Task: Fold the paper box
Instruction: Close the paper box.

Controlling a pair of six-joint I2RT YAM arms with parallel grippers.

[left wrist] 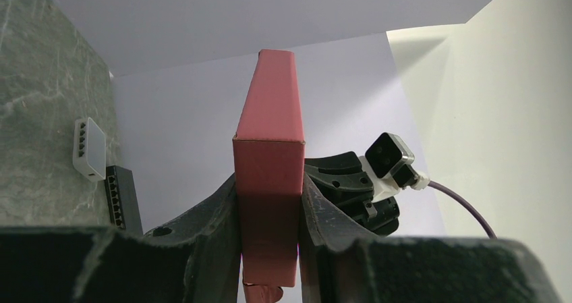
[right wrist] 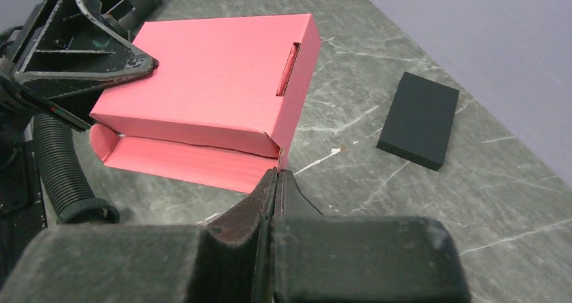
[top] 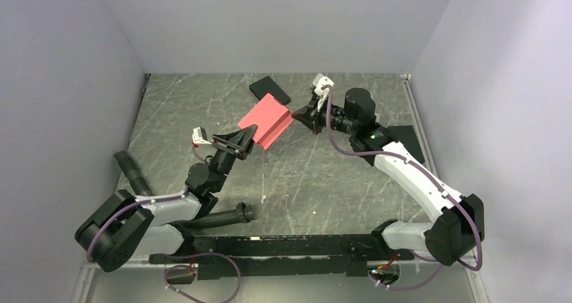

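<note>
Underneath everything, a grey veined table (top: 317, 175). Over its far middle, between the two arms, the paper box (top: 265, 119), tilted and apparently held up off the surface.

Looks well along but not finished. Already shaped into a flat rectangular shell, with the broad faces and narrow side walls squared up. Along one long edge, an open flap (right wrist: 182, 161), untucked and hanging below the body, with a rounded ear at its end. In the top panel, near the short edge, a slot (right wrist: 290, 70) with nothing in it. Probably left to do: swinging that flap shut and seating whatever tab belongs there.

Further back on the table, a black flat box (top: 270, 89), well apart from the work.

Left gripper (left wrist: 268, 202): clamped across the paper box's thickness at one short end, one finger on each broad face. Right gripper (right wrist: 276, 178): closed tight and holding nothing visible, tips meeting at the near corner where the flap ends.

Cannot tell whether a sliver of the flap's edge sits pinched between those closed tips or is merely touched by them. Hidden in every view: the underside, so no saying whether that is closed. Cut off in the left wrist view: the box's lower end, behind the fingers.
</note>
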